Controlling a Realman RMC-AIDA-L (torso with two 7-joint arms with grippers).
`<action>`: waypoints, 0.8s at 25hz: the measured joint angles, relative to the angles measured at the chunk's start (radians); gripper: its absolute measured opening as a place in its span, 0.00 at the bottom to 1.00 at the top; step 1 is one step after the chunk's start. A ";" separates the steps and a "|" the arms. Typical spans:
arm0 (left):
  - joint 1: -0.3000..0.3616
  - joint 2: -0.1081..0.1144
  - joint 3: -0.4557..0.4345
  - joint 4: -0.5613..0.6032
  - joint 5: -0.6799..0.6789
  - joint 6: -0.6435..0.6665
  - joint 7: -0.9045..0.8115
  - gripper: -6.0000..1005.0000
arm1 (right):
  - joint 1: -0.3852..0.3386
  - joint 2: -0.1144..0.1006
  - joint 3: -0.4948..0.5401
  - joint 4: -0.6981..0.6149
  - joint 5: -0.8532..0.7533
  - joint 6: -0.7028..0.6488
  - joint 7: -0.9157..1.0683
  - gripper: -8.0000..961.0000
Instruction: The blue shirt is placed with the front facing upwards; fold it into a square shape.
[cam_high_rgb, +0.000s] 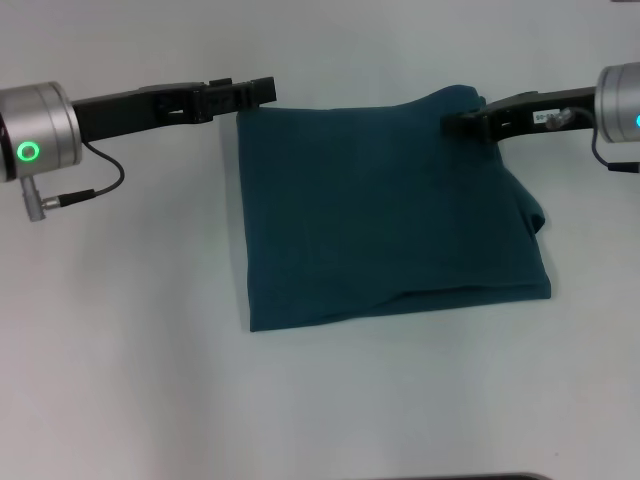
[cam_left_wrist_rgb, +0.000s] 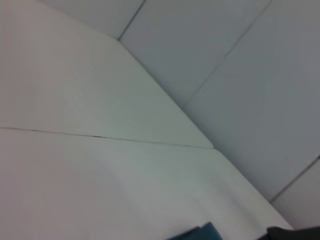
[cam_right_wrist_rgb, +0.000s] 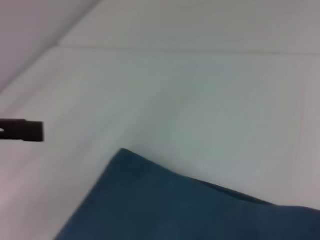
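Observation:
The blue shirt (cam_high_rgb: 385, 205) lies folded into a rough square on the white table, plain side up, with no lettering showing. Its right edge bulges in loose layers. My left gripper (cam_high_rgb: 256, 92) hovers at the shirt's far left corner, just off the cloth. Over the far right corner, where the fabric humps up a little, sits my right gripper (cam_high_rgb: 462, 122). The right wrist view shows the shirt's far edge (cam_right_wrist_rgb: 190, 205) and the left gripper's tip (cam_right_wrist_rgb: 22, 130) beyond it. A sliver of shirt (cam_left_wrist_rgb: 200, 233) shows in the left wrist view.
The white table (cam_high_rgb: 120, 350) spreads around the shirt on every side. A black cable (cam_high_rgb: 95, 190) hangs from the left wrist. A dark strip (cam_high_rgb: 480, 477) marks the table's near edge.

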 joint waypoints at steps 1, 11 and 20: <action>0.001 0.003 0.000 -0.003 0.000 0.015 0.004 0.83 | -0.009 -0.003 0.003 -0.007 0.014 -0.019 -0.010 0.01; 0.034 0.011 -0.009 -0.002 -0.002 0.266 0.183 0.83 | -0.111 -0.035 0.057 -0.024 0.122 -0.209 -0.244 0.03; 0.072 -0.011 -0.007 0.020 -0.005 0.338 0.253 0.83 | -0.170 -0.013 0.145 -0.030 0.129 -0.383 -0.474 0.28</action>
